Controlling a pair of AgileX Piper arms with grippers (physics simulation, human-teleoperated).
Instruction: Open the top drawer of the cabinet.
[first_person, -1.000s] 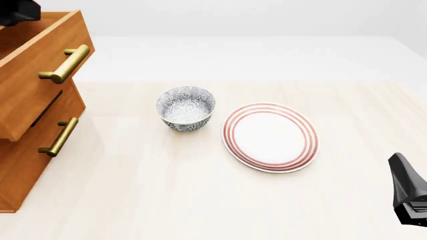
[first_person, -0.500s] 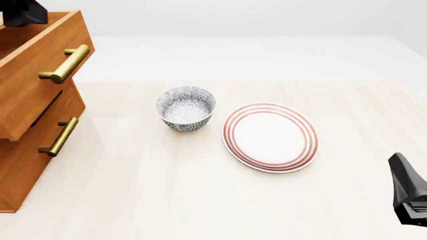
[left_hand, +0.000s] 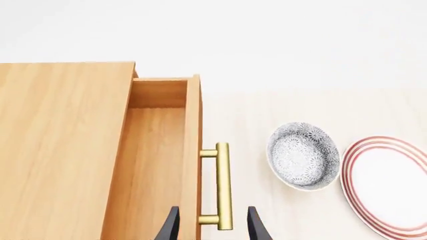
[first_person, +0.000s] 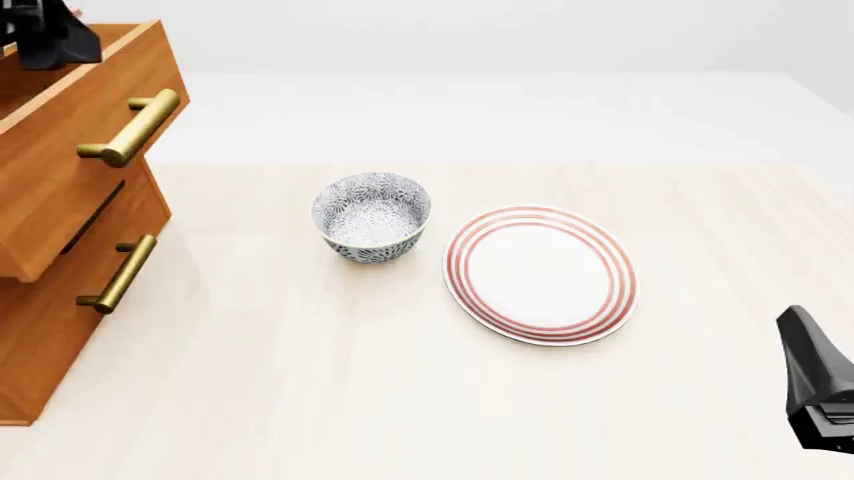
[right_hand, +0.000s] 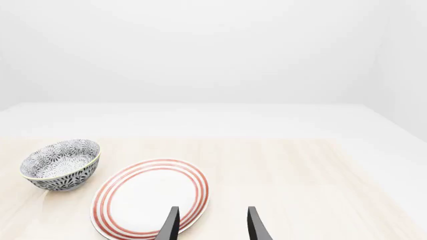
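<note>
The cabinet (first_person: 40, 340) stands at the table's left edge. Its top drawer (first_person: 67, 170) is pulled out past the drawer below, and its brass bar handle (first_person: 130, 128) is free. In the left wrist view I look down on the cabinet top (left_hand: 63, 150), the open drawer box (left_hand: 150, 165) and the handle (left_hand: 223, 186). My left gripper (left_hand: 212, 231) is open and empty, its fingers spread to either side of the handle's near end and apart from it; it shows at the top left of the front view (first_person: 51, 35). My right gripper (right_hand: 212, 227) is open and empty near the table's front right (first_person: 817, 385).
A blue-patterned bowl (first_person: 372, 216) sits mid-table, right of the cabinet. A white plate with red rings (first_person: 541, 273) lies beside it to the right. A lower drawer with the same brass handle (first_person: 118, 273) is shut below the top one.
My left gripper has shifted a little to the right above the cabinet. The drawer, bowl, plate and right arm have not moved.
</note>
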